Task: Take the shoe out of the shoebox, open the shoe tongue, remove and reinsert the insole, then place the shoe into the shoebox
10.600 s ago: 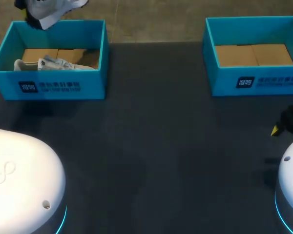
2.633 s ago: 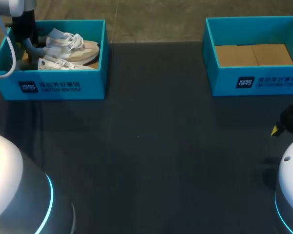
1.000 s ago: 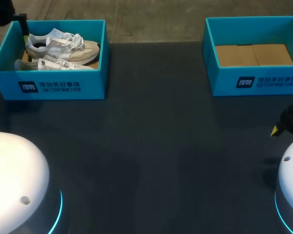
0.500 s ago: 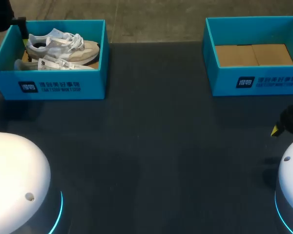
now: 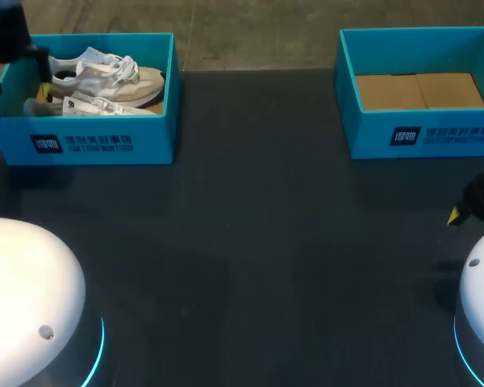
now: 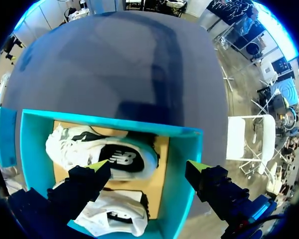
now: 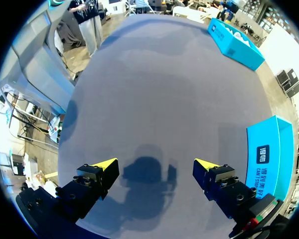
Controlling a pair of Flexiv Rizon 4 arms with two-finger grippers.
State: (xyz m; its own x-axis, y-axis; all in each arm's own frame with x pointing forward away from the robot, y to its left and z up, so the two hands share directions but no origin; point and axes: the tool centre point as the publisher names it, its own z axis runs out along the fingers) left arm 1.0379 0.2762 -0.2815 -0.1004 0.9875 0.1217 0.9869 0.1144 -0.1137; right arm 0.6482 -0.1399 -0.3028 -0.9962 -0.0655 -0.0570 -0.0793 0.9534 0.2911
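Head view: left shoebox (image 5: 105,141) at the table's far left, with a far shoe (image 5: 113,74) (laces up) and a near shoe (image 5: 89,105) side by side inside. The left arm (image 5: 4,28) is over the box's far-left corner. The right shoebox (image 5: 419,133) sits far right with only its cardboard floor showing. The right gripper (image 5: 458,214) is at the table's right edge, one yellow tip visible.

Left wrist view: left gripper (image 6: 147,167) is spread wide and holds nothing. It hangs above the left shoebox. The near shoe (image 6: 104,152) (dark logo on its side) is just ahead of one tip, and the far shoe (image 6: 114,219) is under the gripper.

Right wrist view: the right gripper (image 7: 156,164) is wide apart and empty over bare table (image 7: 139,89). The right shoebox (image 7: 269,154) is beside it.
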